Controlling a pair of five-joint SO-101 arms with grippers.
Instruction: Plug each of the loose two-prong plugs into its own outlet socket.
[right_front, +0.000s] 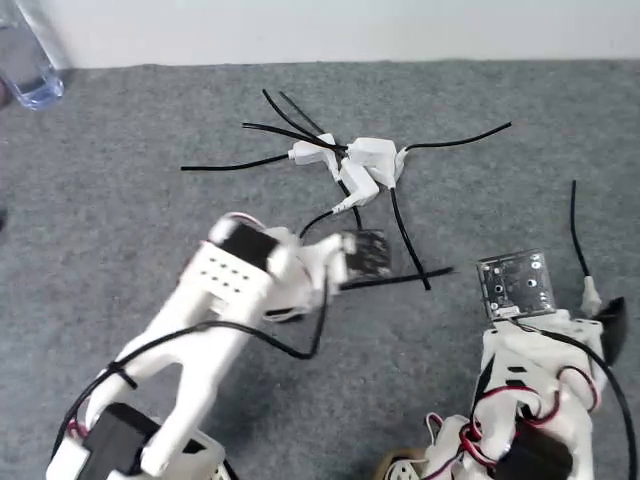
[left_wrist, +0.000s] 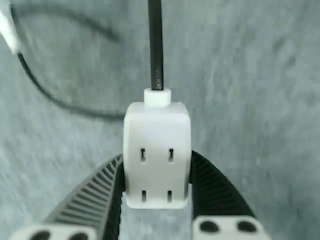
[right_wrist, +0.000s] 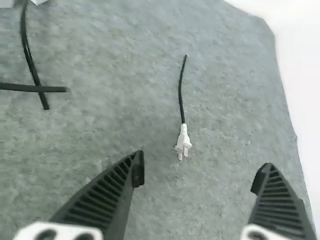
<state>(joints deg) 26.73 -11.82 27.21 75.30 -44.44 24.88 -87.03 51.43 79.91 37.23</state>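
Grey felt-like worktop (right_front: 120, 200). Left hand (left_wrist: 156, 162) pinching white outlet socket (left_wrist: 156, 125) by its sides, black cord (left_wrist: 155, 45) running away from it. Right hand (right_wrist: 201, 162) spread wide above loose two-prong plug (right_wrist: 183, 142), which lies flat on worktop. More white sockets (right_front: 360, 160) clustered toward far middle.

White plastic arms (right_front: 200, 330), black ribbed fingers (right_wrist: 112, 192), black and red cables (right_front: 300, 352)
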